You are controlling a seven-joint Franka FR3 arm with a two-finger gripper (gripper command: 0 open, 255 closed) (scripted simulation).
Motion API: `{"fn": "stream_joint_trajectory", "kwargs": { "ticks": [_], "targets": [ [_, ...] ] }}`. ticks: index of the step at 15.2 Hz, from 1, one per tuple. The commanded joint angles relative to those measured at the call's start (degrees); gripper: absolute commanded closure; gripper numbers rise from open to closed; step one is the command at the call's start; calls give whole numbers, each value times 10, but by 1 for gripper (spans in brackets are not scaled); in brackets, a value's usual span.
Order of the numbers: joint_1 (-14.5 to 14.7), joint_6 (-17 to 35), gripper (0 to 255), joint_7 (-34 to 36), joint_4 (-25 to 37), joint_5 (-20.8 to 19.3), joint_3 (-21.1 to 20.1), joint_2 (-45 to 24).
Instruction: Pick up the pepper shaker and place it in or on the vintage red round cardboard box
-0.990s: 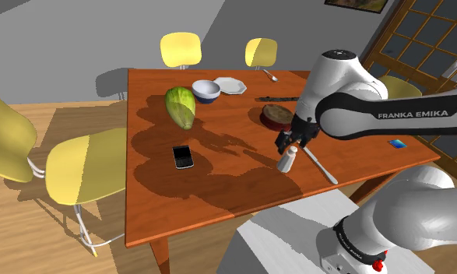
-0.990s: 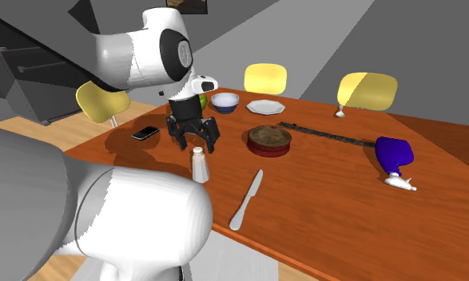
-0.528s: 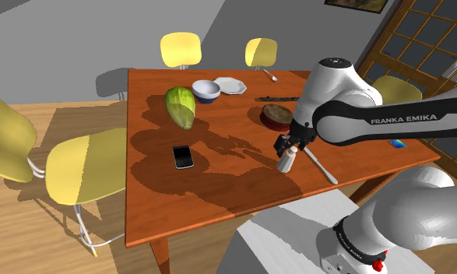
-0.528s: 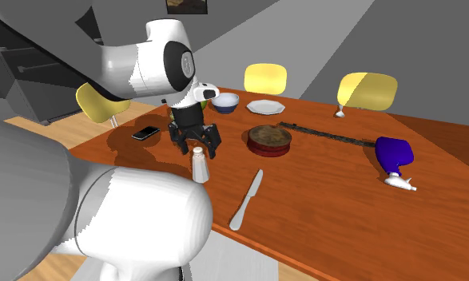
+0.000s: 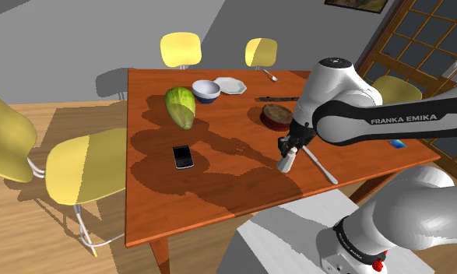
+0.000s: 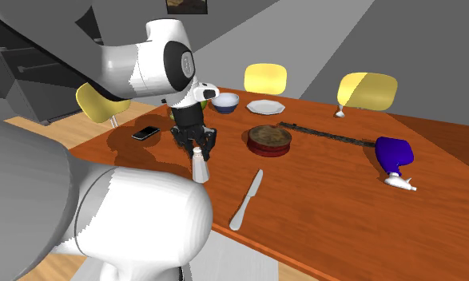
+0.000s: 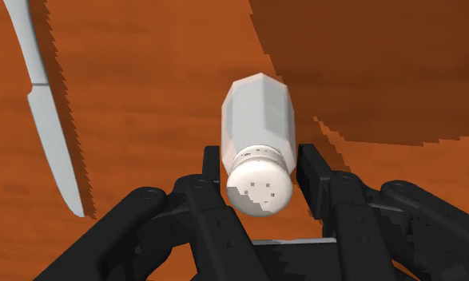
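Observation:
The pepper shaker (image 5: 286, 162) (image 6: 199, 166) (image 7: 258, 128) is a white faceted jar with a holed cap, standing upright on the wooden table (image 5: 211, 194). My black gripper (image 5: 287, 148) (image 6: 197, 147) (image 7: 260, 164) comes down on it from above and is around its top, not yet shut on it; in the wrist view the fingers (image 7: 212, 164) stand on either side of the cap, with a gap at each side. The round red box (image 5: 275, 115) (image 6: 269, 139), low with a brownish top, sits a short way beyond the shaker, towards the table's far side in the shoulder view.
A grey knife (image 5: 321, 167) (image 6: 247, 199) (image 7: 49, 112) lies close beside the shaker. A green cabbage (image 5: 181, 107), a black phone (image 5: 183, 156), a bowl (image 5: 205, 90) and a plate (image 5: 231, 85) lie further off. A blue bottle (image 6: 394, 156) lies on its side. Yellow chairs (image 5: 85, 167) surround the table.
The gripper came down over the shaker with its fingers apart, then drew them closer together around the shaker's cap, without yet gripping it. The shaker has stayed where it was on the table.

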State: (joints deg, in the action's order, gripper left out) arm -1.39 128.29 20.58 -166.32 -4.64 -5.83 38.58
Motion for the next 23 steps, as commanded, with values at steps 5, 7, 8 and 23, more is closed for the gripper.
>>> {"fn": "stream_joint_trajectory", "kwargs": {
  "ticks": [5, 7, 8, 23],
  "targets": [
    [0, 0, 255, 0, 0, 0, 0, 0],
    [1, -21, 255, -3, 9, 1, 1, 12],
    [2, -32, 255, -4, 14, 2, 2, 17],
    [4, -172, 255, -21, 103, 6, 9, 69]
  ]
}}
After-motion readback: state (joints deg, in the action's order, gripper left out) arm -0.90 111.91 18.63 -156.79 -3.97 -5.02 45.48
